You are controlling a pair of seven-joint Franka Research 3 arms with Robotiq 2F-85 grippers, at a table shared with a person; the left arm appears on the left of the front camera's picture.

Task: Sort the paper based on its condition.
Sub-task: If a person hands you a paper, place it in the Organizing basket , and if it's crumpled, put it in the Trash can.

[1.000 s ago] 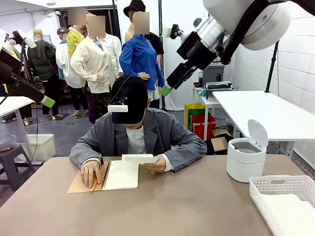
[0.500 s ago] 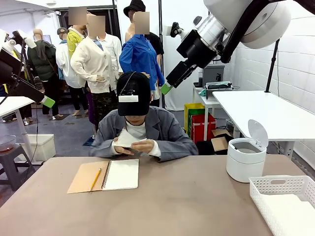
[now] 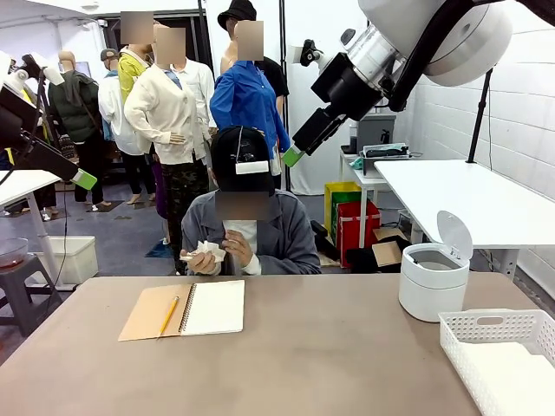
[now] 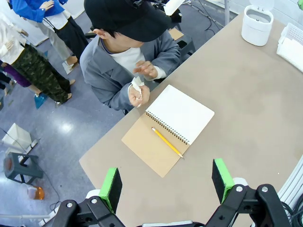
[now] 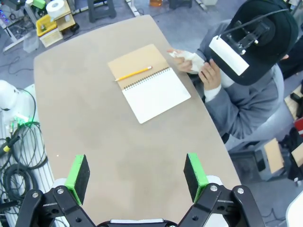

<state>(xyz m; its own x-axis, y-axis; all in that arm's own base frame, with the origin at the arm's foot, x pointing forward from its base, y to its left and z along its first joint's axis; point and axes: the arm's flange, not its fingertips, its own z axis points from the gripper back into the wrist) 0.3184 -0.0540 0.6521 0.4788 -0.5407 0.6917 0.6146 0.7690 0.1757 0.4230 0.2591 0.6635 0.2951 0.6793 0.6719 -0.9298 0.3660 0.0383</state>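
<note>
The person across the table holds the paper (image 3: pixel 208 252) at chest height and squeezes it into a wrinkled white wad with both hands. That wad also appears in the left wrist view (image 4: pixel 137 86) and in the right wrist view (image 5: pixel 191 59). My left gripper (image 4: pixel 166 184) hangs high above the table's near left side, open, with nothing between its green pads. My right gripper (image 5: pixel 136 171) also hovers high over the table, open and empty. One of its green pads (image 3: pixel 293 158) shows beside the person's head.
An open spiral notebook (image 3: pixel 212 307) with a brown cover lies in front of the person, a yellow pencil (image 3: pixel 168 315) on it. A white bin (image 3: pixel 432 282) with its lid up stands at the right. A white slotted basket (image 3: pixel 490 316) sits at the near right corner.
The person lifted a loose sheet off the notebook, sat upright and crumpled it in both hands. Both arms stayed where they were.
</note>
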